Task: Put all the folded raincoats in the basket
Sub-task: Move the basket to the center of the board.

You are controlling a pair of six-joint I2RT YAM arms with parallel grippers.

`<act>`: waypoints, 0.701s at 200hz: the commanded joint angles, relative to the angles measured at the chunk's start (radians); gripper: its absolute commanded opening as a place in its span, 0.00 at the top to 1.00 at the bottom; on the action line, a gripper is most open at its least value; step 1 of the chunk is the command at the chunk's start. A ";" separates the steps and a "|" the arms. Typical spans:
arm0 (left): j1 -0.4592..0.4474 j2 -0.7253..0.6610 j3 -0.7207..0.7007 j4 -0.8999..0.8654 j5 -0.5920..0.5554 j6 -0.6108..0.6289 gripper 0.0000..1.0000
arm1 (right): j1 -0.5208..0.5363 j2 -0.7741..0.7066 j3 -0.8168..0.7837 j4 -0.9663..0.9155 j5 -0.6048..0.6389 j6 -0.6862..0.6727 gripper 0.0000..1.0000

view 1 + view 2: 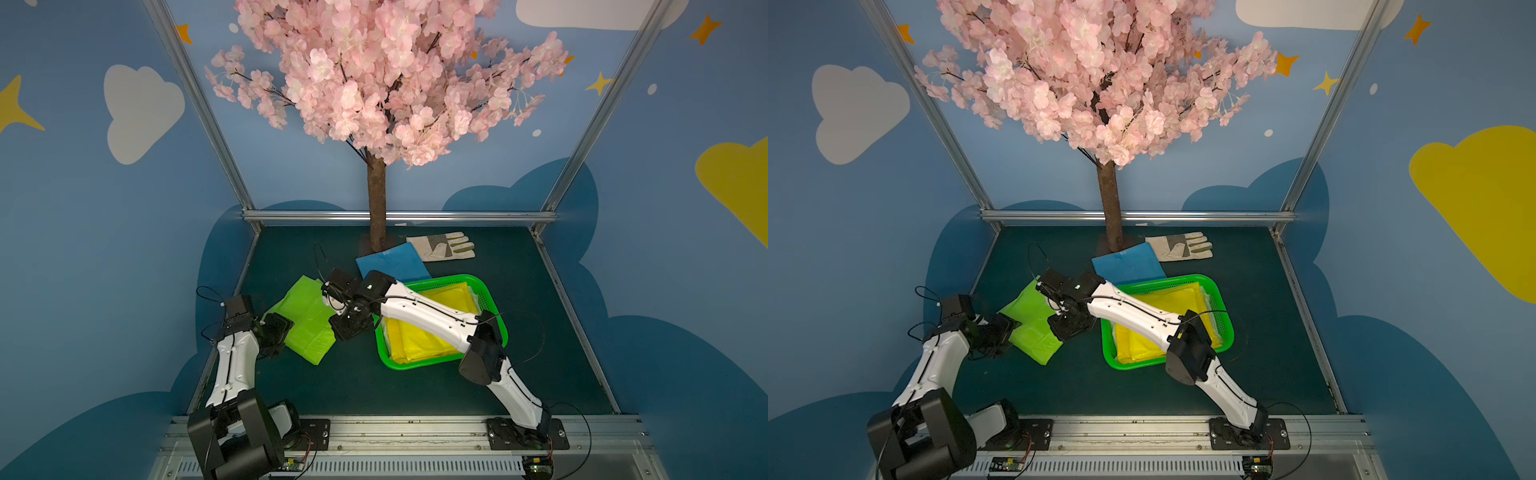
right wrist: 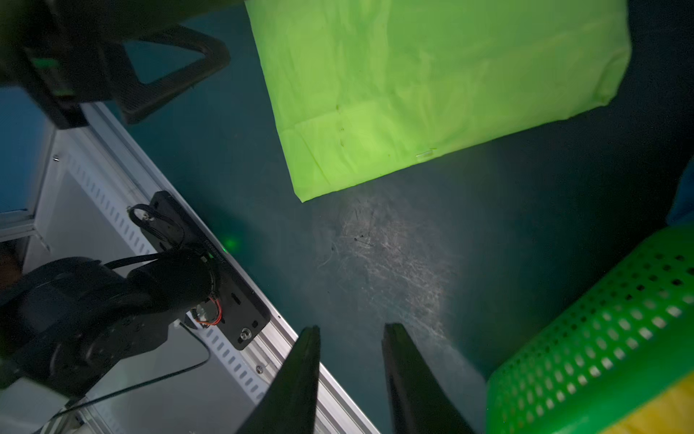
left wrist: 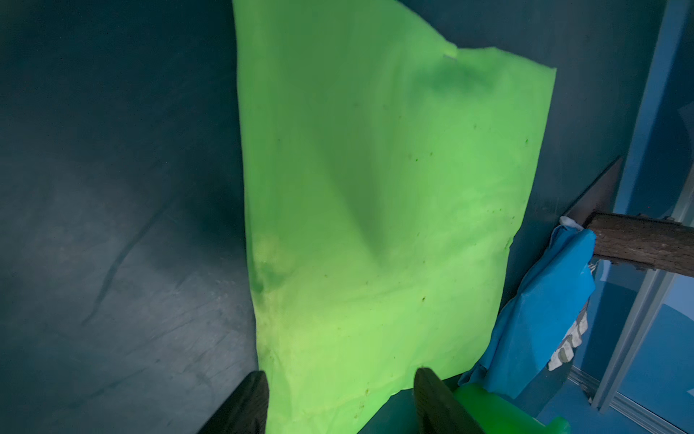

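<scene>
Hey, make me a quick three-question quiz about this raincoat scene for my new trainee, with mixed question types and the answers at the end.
1. Multiple choice: what lies in the basket? A) a yellow raincoat B) a blue raincoat C) a glove
2. True or false: the light green raincoat lies on the table, outside the basket.
3. Fill in: the right pincer holds ____.
Key: 1 A. 2 True. 3 nothing.
</scene>
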 commanded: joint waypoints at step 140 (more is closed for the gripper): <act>0.012 0.015 -0.031 0.036 0.072 0.017 0.35 | -0.222 0.125 0.039 0.074 -0.116 0.031 0.51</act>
